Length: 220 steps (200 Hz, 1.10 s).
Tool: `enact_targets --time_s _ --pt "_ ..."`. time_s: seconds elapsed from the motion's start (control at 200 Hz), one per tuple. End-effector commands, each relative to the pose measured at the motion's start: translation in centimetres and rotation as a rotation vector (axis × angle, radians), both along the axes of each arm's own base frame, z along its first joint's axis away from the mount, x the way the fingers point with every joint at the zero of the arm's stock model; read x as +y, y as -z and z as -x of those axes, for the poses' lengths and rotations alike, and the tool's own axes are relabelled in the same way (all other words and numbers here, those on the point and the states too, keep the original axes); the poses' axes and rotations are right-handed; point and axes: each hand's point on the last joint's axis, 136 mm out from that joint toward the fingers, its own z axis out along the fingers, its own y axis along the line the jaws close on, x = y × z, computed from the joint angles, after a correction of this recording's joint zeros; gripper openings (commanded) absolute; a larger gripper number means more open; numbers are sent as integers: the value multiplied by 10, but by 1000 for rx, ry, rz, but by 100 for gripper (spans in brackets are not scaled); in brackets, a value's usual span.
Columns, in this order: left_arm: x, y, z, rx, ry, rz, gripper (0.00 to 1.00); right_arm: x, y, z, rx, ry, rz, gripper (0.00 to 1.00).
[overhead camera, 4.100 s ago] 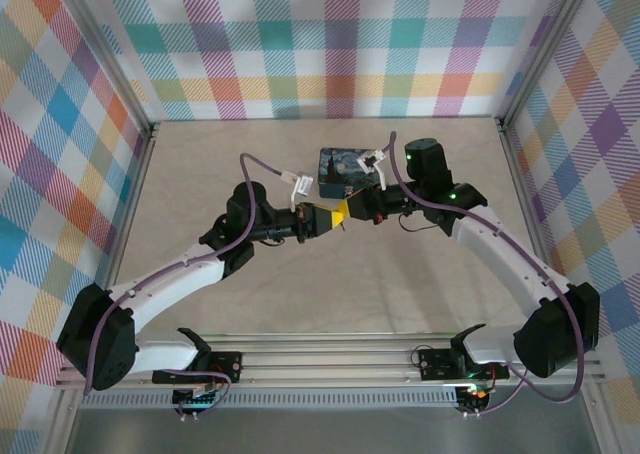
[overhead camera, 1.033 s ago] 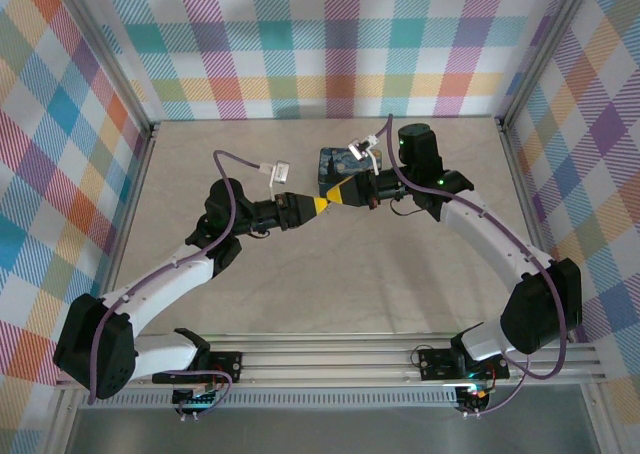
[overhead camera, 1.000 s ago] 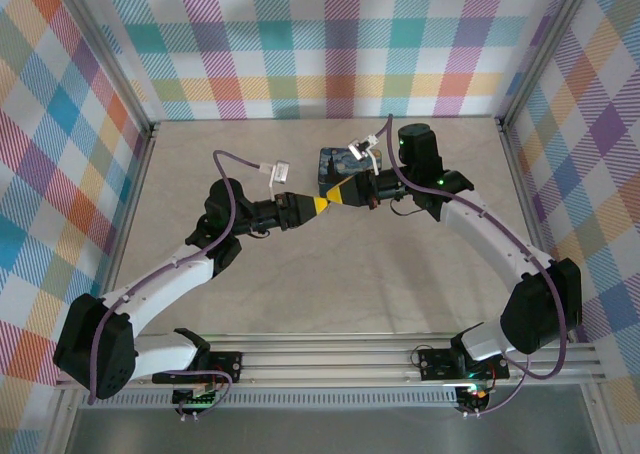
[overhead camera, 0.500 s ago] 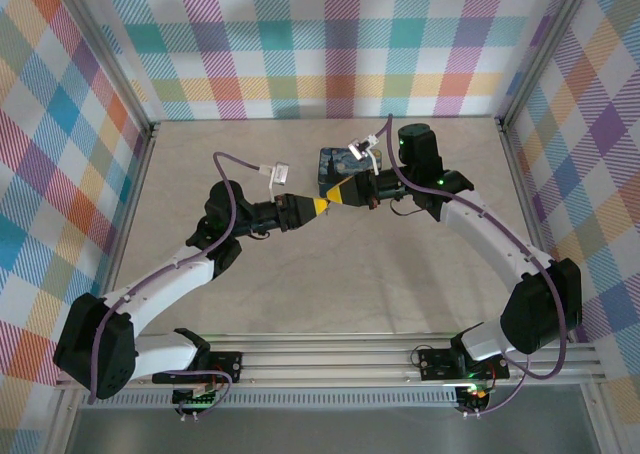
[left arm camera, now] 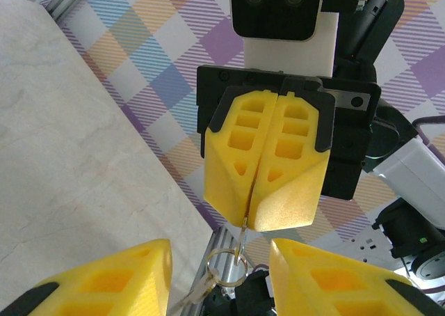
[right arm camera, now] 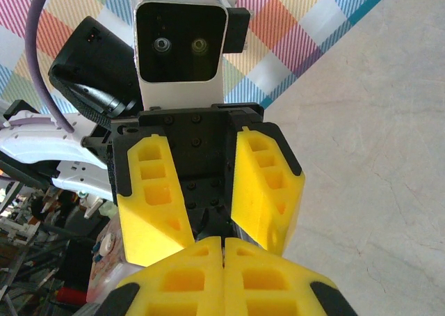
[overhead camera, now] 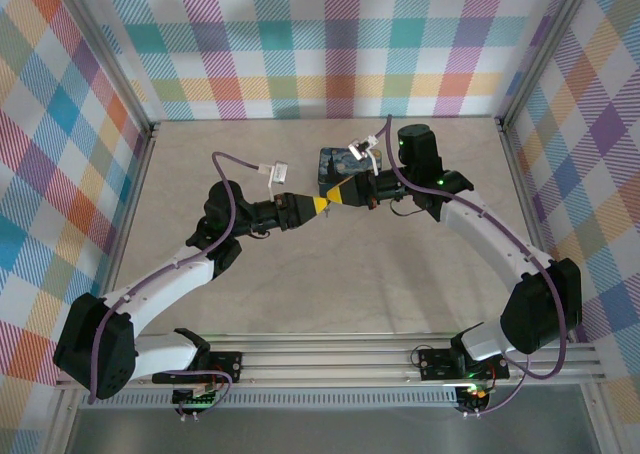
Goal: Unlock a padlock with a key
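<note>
Our right gripper [left arm camera: 254, 220] is clamped shut on the key [left arm camera: 244, 235], which dangles just below it, inside our half-open, empty left gripper [left arm camera: 217, 262].

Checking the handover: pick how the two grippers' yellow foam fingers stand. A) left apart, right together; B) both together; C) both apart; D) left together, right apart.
A: fingers of the right gripper meet, pinching a thin silvery metal piece; those of the left gripper stand apart.
</note>
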Motion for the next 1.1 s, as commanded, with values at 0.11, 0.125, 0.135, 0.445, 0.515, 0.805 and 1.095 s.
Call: enact_targets --time_s 0.11,0.125,0.135,0.445,0.515,0.805,1.095 --pt "-1 -11 -3 -45 -3 36 41 2 6 0 -3 -15 3 0" --pt "-2 -11 -3 -45 -3 36 41 3 6 0 -3 -16 3 0" --pt "-2 -11 -3 -46 -2 37 41 3 7 0 -2 -17 3 0" --pt "-6 -5 -4 -33 9 27 30 3 6 0 -5 -12 1 0" --pt "-5 -4 -4 -31 6 24 28 3 6 -1 -6 -7 4 0" --pt "-6 -9 2 -55 35 32 9 4 10 -2 6 -7 -8 0" --pt "-2 -10 7 -93 31 11 0 4 11 -2 12 -7 -11 0"
